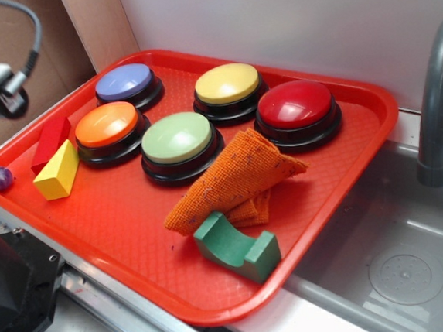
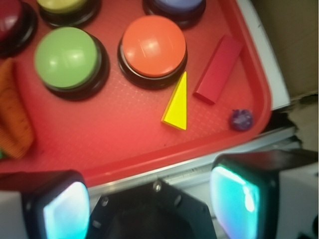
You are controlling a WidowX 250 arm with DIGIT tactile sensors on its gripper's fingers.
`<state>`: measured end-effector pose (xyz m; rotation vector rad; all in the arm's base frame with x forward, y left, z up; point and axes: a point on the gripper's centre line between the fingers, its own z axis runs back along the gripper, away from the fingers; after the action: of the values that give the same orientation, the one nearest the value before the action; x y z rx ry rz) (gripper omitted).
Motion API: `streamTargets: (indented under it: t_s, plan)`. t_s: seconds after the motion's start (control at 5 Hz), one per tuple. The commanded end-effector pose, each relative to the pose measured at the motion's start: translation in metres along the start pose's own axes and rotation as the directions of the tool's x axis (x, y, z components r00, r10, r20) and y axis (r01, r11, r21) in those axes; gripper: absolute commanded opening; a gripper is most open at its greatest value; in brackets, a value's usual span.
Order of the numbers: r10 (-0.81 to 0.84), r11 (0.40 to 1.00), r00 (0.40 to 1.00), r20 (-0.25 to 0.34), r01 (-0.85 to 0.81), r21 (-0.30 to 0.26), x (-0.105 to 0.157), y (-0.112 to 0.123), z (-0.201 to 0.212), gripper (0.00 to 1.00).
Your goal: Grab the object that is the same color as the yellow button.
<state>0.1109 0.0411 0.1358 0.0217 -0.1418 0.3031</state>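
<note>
In the exterior view, we are locating the yellow wedge (image 1: pixel 57 171) at the tray's (image 1: pixel 135 243) left edge, beside the red block (image 1: pixel 49 140). In the wrist view, we are holding the gripper (image 2: pixel 152 199) apart, empty, short of the wedge (image 2: pixel 177 103), aiming for approach.

I'm watching the whole red tray (image 1: pixel 340 194) obliquely from its front; my wrist camera is looking steeply down, nearer, sharing its left end (image 2: pixel 124 144).

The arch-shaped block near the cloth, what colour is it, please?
Green arch-shaped block, clearest in the exterior view.
</note>
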Motion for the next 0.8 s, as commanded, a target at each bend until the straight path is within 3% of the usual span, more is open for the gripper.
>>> streamTargets:
  t_s: [0.0,0.6]
  plan:
    - [0.048,0.999,0.998,0.028,-0.048,-0.002,0.013,0.017,-0.046,1.0]
    - [0.112,0.992,0.994,0.01,-0.113,0.059,0.014,0.031,-0.086,1.0]
